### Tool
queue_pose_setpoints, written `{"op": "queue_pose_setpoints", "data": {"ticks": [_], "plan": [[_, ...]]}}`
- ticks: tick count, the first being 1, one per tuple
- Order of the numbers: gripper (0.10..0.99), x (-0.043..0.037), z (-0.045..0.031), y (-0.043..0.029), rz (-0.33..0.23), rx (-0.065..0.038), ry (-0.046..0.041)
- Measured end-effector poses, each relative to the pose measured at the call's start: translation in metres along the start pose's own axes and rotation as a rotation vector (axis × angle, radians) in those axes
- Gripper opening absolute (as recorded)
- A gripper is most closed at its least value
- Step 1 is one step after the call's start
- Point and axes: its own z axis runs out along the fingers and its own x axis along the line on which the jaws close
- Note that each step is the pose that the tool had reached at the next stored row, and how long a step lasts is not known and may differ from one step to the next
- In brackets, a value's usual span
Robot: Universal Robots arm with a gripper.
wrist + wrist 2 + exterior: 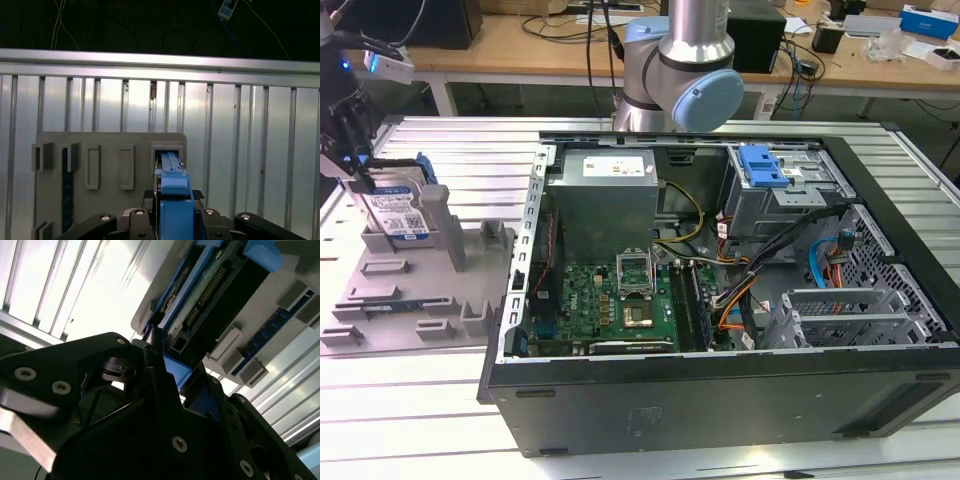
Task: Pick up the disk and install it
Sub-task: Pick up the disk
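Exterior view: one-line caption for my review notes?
End effector at the top of the disk, standing upright in a grey holder beside the open computer case.

The disk (398,212) partly hidden by fixture (430,300) — hand (356,172) cropped.

My arm (672,70) stands at twelve o'clock in the exterior view: a silver tube comes down into a grey joint with a pale blue cap facing four o'clock. My gripper (355,172) hangs far out at nine o'clock, black and pointing straight down, its body upright above the tips. In the second wrist view my fingers (156,357) reach forward from the dark, screw-studded linkage. They are drawn in close and pinch the top edge of the upright disk (398,212) between them.
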Motion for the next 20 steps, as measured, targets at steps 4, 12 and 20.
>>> {"op": "queue_pose_setpoints", "data": {"ticks": [4,12,20], "plan": [[0.369,0.0004,0.0,0.0,0.0,0.0,0.0],[0.369,0.0009,-0.0127,0.0003,0.0,0.0,-0.0003],[0.369,0.0018,-0.0552,0.0011,0.0,0.0,-0.0014]]}}
